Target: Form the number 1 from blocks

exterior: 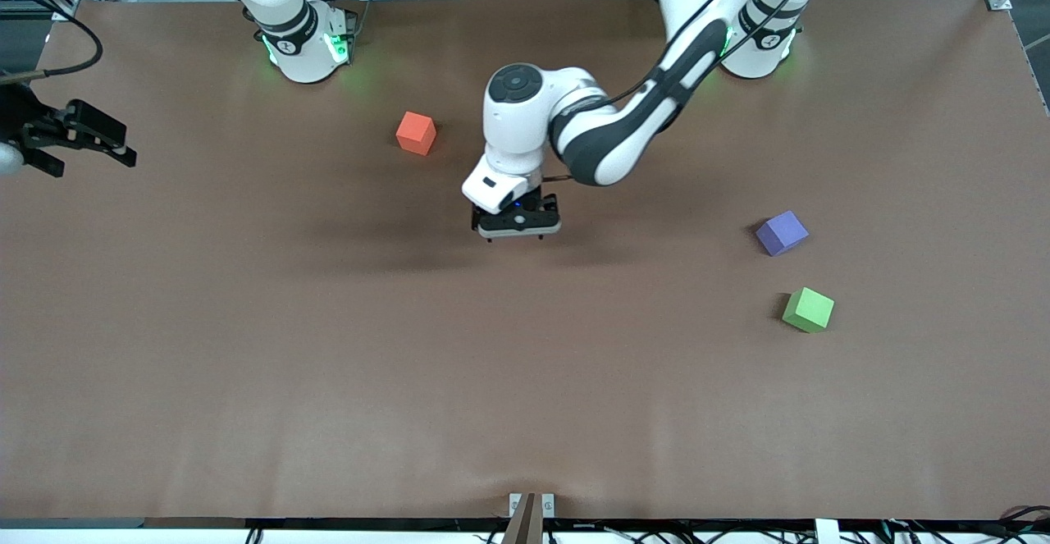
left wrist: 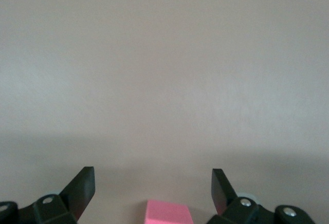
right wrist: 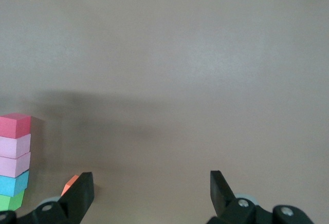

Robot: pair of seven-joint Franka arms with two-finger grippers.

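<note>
blocks are seen in two groups. in the right wrist view a line of blocks (right wrist: 14, 160) is shown lying on the brown table (exterior: 328, 363), edge to edge: a red block (right wrist: 15, 125) at one end, then two pink ones (right wrist: 14, 146), a light blue block (right wrist: 13, 183) and a green block (right wrist: 10, 201) at the other end. in the front view this line is hidden under the left arm. a pink block (left wrist: 168, 212) is seen in the left wrist view below the left gripper (exterior: 518, 230), between its fingers but not touched by them; the jaws are spread wide apart and nothing is held. the left gripper is moving fast, well above the middle of the table.

three loose blocks are shown apart from the line. an orange block (exterior: 416, 133) lies toward the right arm's end, near the bases. a purple block (exterior: 781, 232) and a loose green block (exterior: 808, 309) lie toward the left arm's end, the green one nearer to the front camera than the purple one.

the right gripper (exterior: 90, 138) is at the edge of the table at the right arm's end, jaws apart and empty, and the right arm is still moving slowly.
</note>
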